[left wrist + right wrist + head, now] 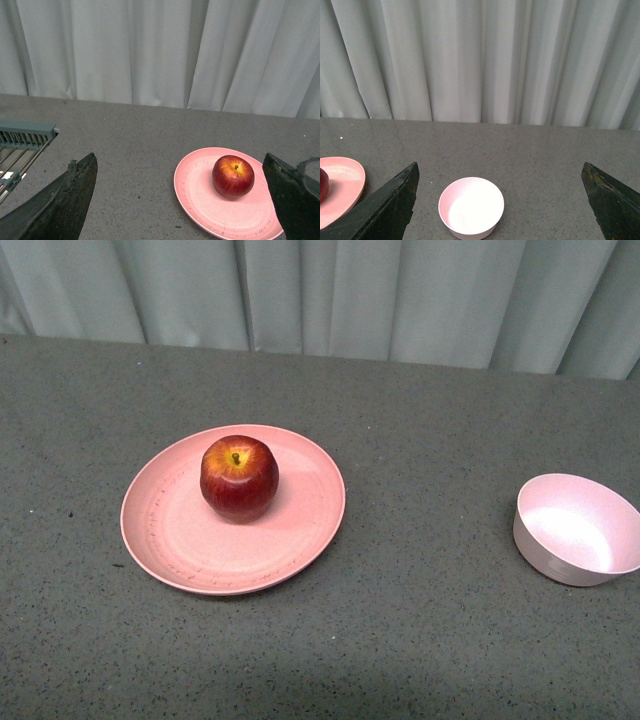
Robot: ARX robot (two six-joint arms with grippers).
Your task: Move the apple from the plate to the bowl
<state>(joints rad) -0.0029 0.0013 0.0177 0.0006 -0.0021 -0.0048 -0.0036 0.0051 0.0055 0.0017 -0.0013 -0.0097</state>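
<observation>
1. Apple (239, 478): upright, stem up, with a yellow patch round the stem. It sits on the plate (180, 540), slightly off the plate's centre toward the curtain side.
2. Relative to the left pincer (179, 159): apple and plate lie ahead of it and lower down. They are clear of both fingers and closer to one finger than the other.
3. Left pincer: fingers spread wide, gripping nothing.
4. Bowl (560, 560): upright on the table (420, 640), well apart from the plate, on the robot's right of it.
5. Right pincer (500, 167): fingers spread wide, gripping nothing. The bowl lies ahead of it and lower down, in line with the gap between the fingers and touching neither. The plate's rim and a sliver of apple show out past one finger.
6. Surroundings: grey speckled table, pale pleated curtain (330, 295) behind it.
7. Beyond the left pincer's far finger is what looks like a wire rack (25, 137). It is only partly in frame.
</observation>
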